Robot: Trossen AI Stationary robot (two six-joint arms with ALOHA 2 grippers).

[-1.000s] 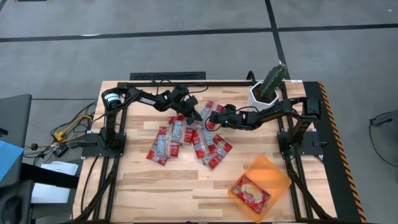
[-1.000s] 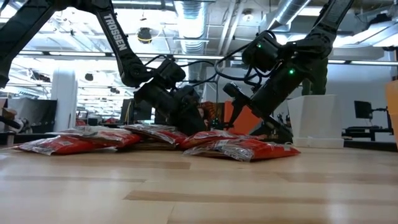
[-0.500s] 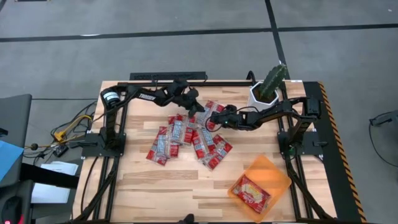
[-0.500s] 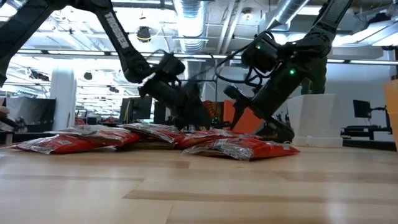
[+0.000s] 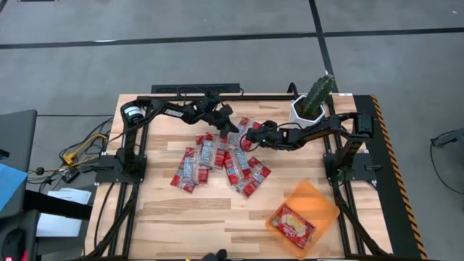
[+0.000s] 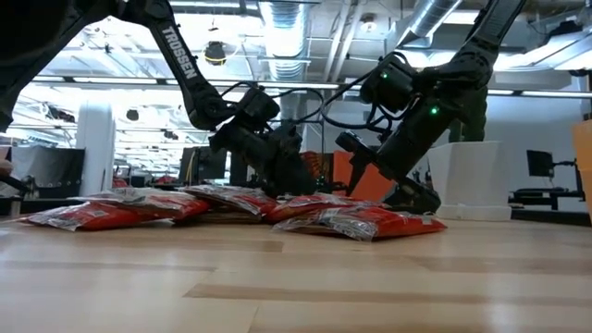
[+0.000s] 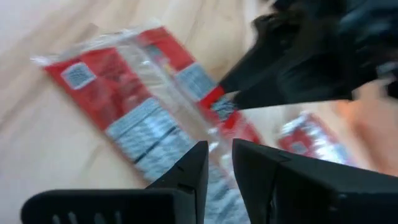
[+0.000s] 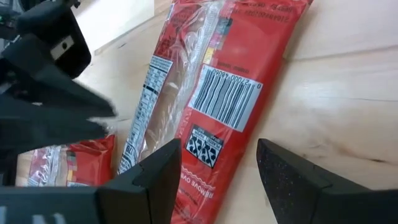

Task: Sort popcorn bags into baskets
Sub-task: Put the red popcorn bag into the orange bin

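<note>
Left hand (image 5: pixel 230 132) shifting toward the popcorn bags (image 5: pixel 217 156), fingers nearly shut, right hand (image 5: pixel 246 140) hovering open over them, worktop (image 5: pixel 188 217) beneath.

We log the flat foil popcorn packets (image 5: pixel 217 159) scattered mid-table on the slatted wooden table (image 5: pixel 174 225). The shallow square plastic basket (image 5: pixel 319 199) sits near the front right corner, one larger bag (image 5: pixel 291 225) inside. The potted cactus (image 5: pixel 313 101) stands at the rear right.
</note>
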